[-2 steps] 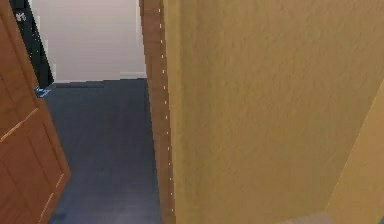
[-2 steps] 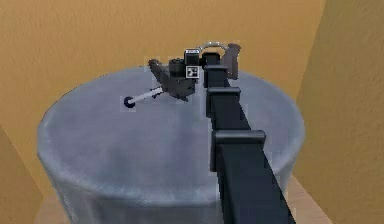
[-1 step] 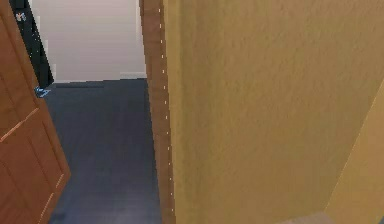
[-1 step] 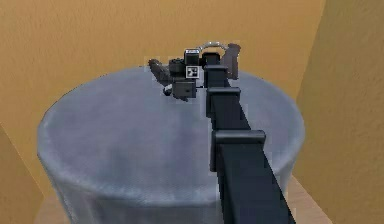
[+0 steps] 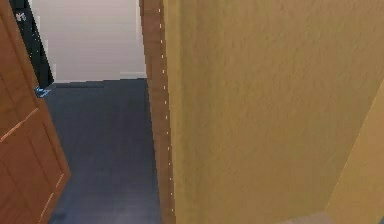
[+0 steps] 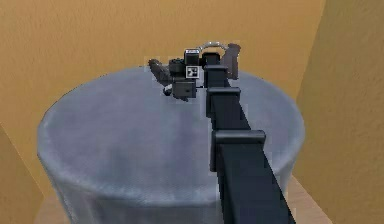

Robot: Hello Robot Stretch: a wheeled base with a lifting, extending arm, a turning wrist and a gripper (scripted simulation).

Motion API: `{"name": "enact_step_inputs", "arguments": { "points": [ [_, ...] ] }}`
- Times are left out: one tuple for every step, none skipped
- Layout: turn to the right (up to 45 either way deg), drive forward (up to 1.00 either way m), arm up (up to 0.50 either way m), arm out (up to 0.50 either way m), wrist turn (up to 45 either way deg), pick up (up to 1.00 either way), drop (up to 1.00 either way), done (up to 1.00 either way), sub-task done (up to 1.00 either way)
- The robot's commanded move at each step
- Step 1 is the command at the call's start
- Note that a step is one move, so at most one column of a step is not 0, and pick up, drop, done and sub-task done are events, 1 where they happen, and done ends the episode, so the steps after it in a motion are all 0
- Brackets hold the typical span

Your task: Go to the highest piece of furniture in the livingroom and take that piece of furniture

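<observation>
In the arm side view the dark arm [image 6: 238,140] rises from the bottom edge over a round grey-blue piece of furniture with a flat top [image 6: 110,130]. The gripper [image 6: 160,74] lies near the top's far rim, with two small white marked squares [image 6: 190,72] on it, between its fingers. Its grey right finger stands just right of those squares at the rim. I cannot tell whether the gripper holds anything.
A yellow wall [image 5: 270,100] stands close at the forward view's right, and yellow walls [image 6: 80,40] back the round piece. Left of a wooden door frame [image 5: 155,90] blue-grey floor [image 5: 100,130] runs to a white wall [image 5: 90,40]. A wooden door [image 5: 25,150] leans in at left, a dark object [image 5: 38,45] behind it.
</observation>
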Motion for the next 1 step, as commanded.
{"name": "enact_step_inputs", "arguments": {
  "points": [
    [0.0, 0.0, 0.0, 0.0, 0.0, 0.0, 0.0, 1.0, 0.0]
  ]
}}
